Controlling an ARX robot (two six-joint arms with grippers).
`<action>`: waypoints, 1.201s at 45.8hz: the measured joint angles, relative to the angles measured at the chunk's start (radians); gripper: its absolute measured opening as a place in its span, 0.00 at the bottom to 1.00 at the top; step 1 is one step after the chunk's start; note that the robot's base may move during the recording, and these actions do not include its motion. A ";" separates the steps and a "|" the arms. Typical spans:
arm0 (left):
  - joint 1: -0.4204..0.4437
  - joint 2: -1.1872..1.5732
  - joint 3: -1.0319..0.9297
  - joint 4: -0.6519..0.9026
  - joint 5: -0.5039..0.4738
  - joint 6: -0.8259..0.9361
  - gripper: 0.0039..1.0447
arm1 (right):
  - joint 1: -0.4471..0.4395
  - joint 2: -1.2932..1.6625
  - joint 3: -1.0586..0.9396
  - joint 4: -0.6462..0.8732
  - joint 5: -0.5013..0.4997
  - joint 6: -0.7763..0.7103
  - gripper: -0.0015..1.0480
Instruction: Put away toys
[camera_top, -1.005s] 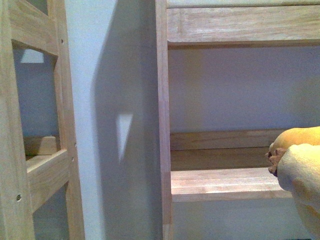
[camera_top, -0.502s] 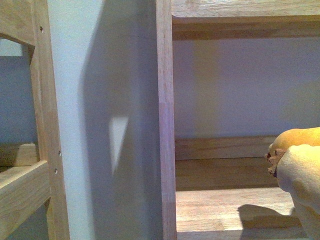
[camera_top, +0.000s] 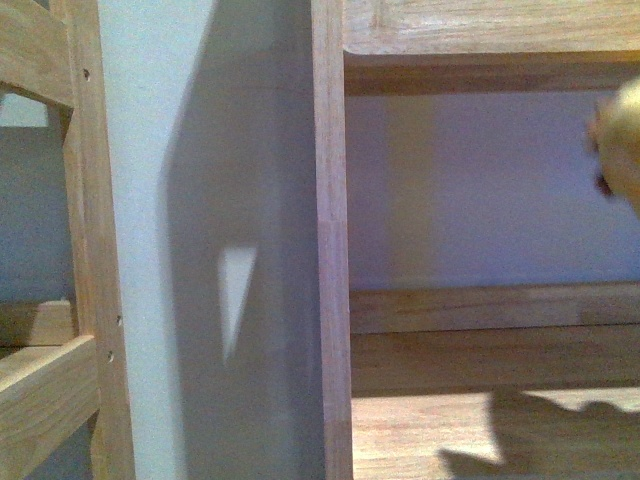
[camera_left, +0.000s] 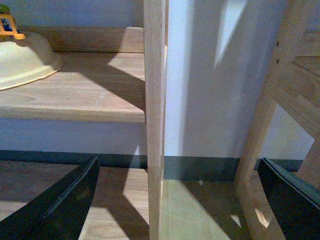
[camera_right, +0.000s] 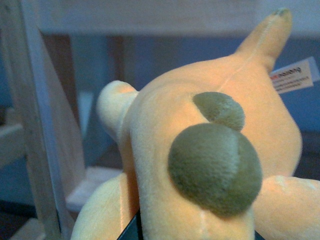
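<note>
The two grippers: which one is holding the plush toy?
The right gripper, with the orange-yellow plush toy filling its wrist view. The left gripper is spread open, nothing gripped, facing a wooden post.

Right wrist view: one white tag (camera_right: 295, 76) sticks out from the orange-yellow plush toy (camera_right: 210, 150), beside its pointed tip. On the tag we read a bold dark word ending in "nanong". The letters before it are red and too blurred for us to make out. Below that word run finer lines of print, too small to read. Front view and left wrist view: we find nothing legible in either.
</note>
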 joint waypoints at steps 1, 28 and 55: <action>0.000 0.000 0.000 0.000 0.000 0.000 0.94 | 0.017 0.017 0.034 0.009 0.000 -0.008 0.08; 0.000 0.000 0.000 0.000 0.000 0.000 0.94 | 0.107 0.274 0.424 0.023 -0.004 -0.125 0.08; 0.000 0.000 0.000 0.000 0.000 0.000 0.94 | -0.099 0.588 0.908 0.029 -0.149 -0.123 0.08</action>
